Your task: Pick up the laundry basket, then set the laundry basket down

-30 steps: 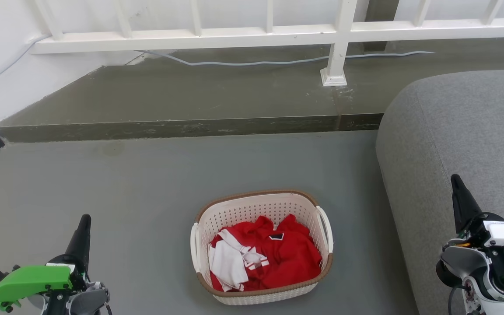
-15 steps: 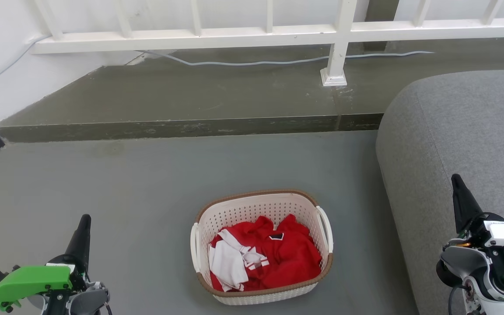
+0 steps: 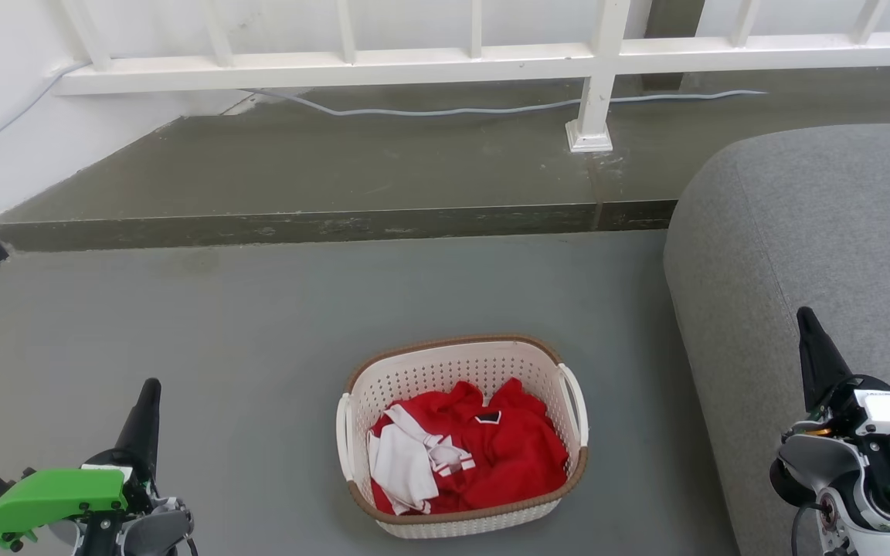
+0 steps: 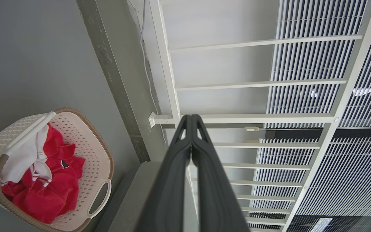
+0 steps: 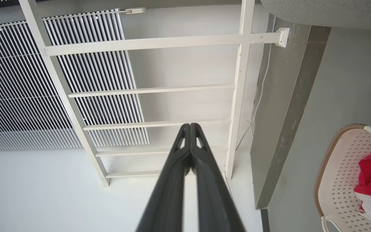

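Overview. The laundry basket is standing upright on the grey floor at the lower centre of the head view, with its mouth facing up. Its long axis appears to be running across the frame from one white loop handle to the other. It is turned slightly, so the right end is sitting a little higher in the frame. A red garment and a white garment are lying crumpled inside.

The left gripper at lower left and the right gripper at lower right, in front of the grey sofa, are both pointing up the frame, well apart from the basket. In each wrist view the two fingers are pressing together along their length and holding nothing.

A small label on the right arm's white housing is carrying print too small to read.

The wrist views are looking past the white railing and adding slatted blinds behind it. The left wrist view is also catching the basket's far handle.
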Controlling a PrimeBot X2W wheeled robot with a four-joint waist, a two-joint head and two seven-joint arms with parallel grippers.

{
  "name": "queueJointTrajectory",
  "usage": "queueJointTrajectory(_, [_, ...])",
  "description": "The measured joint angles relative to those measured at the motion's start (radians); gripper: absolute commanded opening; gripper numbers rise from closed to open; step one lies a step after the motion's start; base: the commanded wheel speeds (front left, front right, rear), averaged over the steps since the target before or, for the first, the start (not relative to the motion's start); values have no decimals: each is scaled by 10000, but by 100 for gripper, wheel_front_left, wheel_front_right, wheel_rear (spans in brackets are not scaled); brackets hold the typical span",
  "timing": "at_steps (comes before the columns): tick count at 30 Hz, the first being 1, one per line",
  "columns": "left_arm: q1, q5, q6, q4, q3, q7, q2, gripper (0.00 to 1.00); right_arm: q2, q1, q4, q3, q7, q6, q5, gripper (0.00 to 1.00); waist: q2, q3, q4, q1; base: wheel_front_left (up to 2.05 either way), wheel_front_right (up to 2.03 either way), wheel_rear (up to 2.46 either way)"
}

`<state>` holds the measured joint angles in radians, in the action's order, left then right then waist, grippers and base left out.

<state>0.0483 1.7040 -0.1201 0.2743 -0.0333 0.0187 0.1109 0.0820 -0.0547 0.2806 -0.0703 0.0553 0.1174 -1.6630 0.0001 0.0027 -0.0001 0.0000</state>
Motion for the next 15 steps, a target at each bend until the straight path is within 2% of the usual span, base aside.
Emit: queueJointTrajectory(15, [23, 0, -2, -2, 29, 29, -13, 0, -13, -1, -4, -19, 27, 0, 0, 0, 0, 2, 0, 0, 0, 0, 0])
